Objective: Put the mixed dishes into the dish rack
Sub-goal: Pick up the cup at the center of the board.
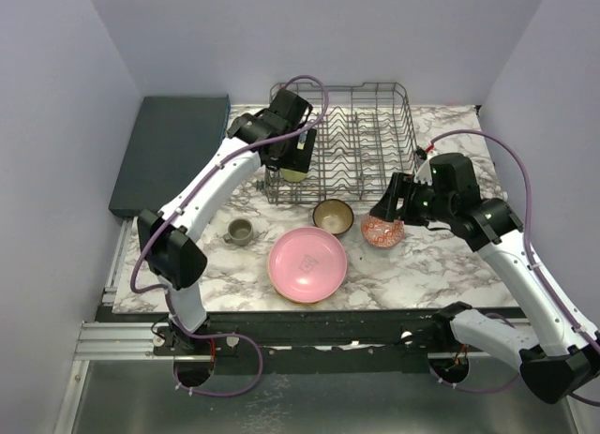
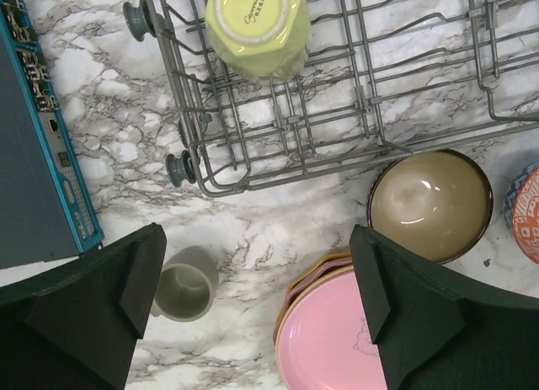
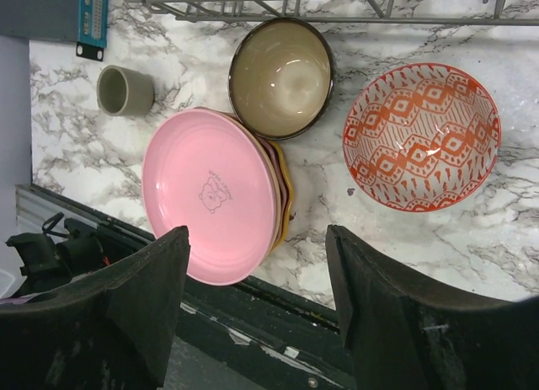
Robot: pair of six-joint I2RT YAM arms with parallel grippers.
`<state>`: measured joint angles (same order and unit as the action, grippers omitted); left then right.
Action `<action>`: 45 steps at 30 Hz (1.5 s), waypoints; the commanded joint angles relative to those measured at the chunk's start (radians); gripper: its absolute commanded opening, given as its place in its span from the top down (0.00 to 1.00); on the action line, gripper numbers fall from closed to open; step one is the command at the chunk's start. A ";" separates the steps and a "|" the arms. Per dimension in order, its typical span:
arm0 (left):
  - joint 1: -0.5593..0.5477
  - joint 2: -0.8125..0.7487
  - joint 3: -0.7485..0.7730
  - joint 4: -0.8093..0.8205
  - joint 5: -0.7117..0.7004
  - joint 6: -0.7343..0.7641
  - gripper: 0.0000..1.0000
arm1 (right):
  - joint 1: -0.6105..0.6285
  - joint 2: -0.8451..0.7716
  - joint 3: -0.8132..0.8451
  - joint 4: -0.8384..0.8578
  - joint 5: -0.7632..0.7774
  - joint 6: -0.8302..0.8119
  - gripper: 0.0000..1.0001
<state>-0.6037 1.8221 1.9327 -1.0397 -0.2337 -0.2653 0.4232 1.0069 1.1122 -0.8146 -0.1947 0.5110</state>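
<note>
The grey wire dish rack (image 1: 366, 139) stands at the back of the marble table with a yellow mug (image 2: 257, 19) lying in its near left corner. In front of it sit a grey-green mug (image 1: 239, 231), a brown bowl (image 1: 333, 216), a red-patterned bowl (image 1: 382, 231) and a pink plate (image 1: 307, 263) on top of other plates. My left gripper (image 2: 257, 238) hangs open and empty over the rack's near left corner. My right gripper (image 3: 257, 238) is open and empty above the table beside the red-patterned bowl (image 3: 421, 137).
A flat dark teal slab (image 1: 173, 153) lies left of the rack. The table's front edge and the dark rail (image 3: 278, 323) run just below the plate stack (image 3: 210, 196). The blue-white rim of another bowl (image 2: 510, 206) shows under the red-patterned one.
</note>
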 commanded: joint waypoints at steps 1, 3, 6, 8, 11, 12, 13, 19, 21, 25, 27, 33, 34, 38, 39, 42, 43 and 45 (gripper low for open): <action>-0.004 -0.109 -0.120 0.048 -0.028 -0.049 0.01 | -0.003 -0.015 0.023 -0.035 0.046 -0.012 0.28; -0.004 -0.154 -0.182 0.064 -0.027 -0.063 0.01 | -0.003 -0.006 0.031 -0.037 0.050 -0.014 0.28; -0.004 -0.224 -0.279 0.085 -0.053 -0.079 0.01 | -0.003 0.014 0.044 -0.031 0.051 -0.015 0.28; -0.004 -0.264 -0.336 0.095 -0.068 -0.079 0.01 | -0.003 0.032 0.052 -0.025 0.041 -0.014 0.29; 0.001 -0.317 -0.408 0.102 -0.093 -0.069 0.01 | -0.003 0.064 0.068 -0.014 -0.001 -0.014 0.30; 0.003 -0.332 -0.431 0.102 -0.096 -0.069 0.01 | -0.003 0.076 0.076 -0.012 -0.034 -0.020 0.31; 0.009 -0.348 -0.454 0.104 -0.096 -0.073 0.01 | -0.004 0.090 0.084 -0.008 -0.063 -0.023 0.33; 0.116 -0.420 -0.571 0.134 -0.029 -0.086 0.01 | -0.001 0.134 0.065 0.067 -0.193 0.025 0.39; 0.175 -0.439 -0.606 0.149 0.013 -0.080 0.01 | 0.007 0.155 0.063 0.076 -0.201 0.040 0.40; 0.250 -0.464 -0.664 0.162 0.040 -0.068 0.02 | 0.042 0.191 0.080 0.081 -0.183 0.058 0.43; 0.262 -0.471 -0.689 0.168 0.034 -0.073 0.03 | 0.072 0.215 0.090 0.090 -0.171 0.069 0.44; 0.279 -0.453 -0.739 0.172 0.019 -0.102 0.12 | 0.160 0.292 0.119 0.115 -0.138 0.092 0.44; 0.281 -0.450 -0.750 0.171 0.029 -0.106 0.14 | 0.167 0.301 0.124 0.117 -0.134 0.093 0.44; 0.283 -0.419 -0.797 0.174 0.034 -0.127 0.17 | 0.178 0.309 0.120 0.126 -0.130 0.097 0.45; 0.283 -0.406 -0.806 0.176 0.032 -0.129 0.18 | 0.178 0.308 0.118 0.126 -0.130 0.097 0.44; 0.283 -0.374 -0.823 0.186 0.035 -0.135 0.23 | 0.180 0.308 0.108 0.129 -0.130 0.100 0.45; 0.284 -0.366 -0.826 0.192 0.036 -0.136 0.25 | 0.179 0.308 0.105 0.130 -0.133 0.102 0.45; 0.285 -0.350 -0.832 0.197 0.034 -0.137 0.27 | 0.180 0.305 0.098 0.130 -0.135 0.101 0.45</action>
<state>-0.3264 1.4395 1.1172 -0.8665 -0.2169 -0.3843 0.5964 1.3148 1.2053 -0.7033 -0.3450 0.6033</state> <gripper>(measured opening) 0.751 0.555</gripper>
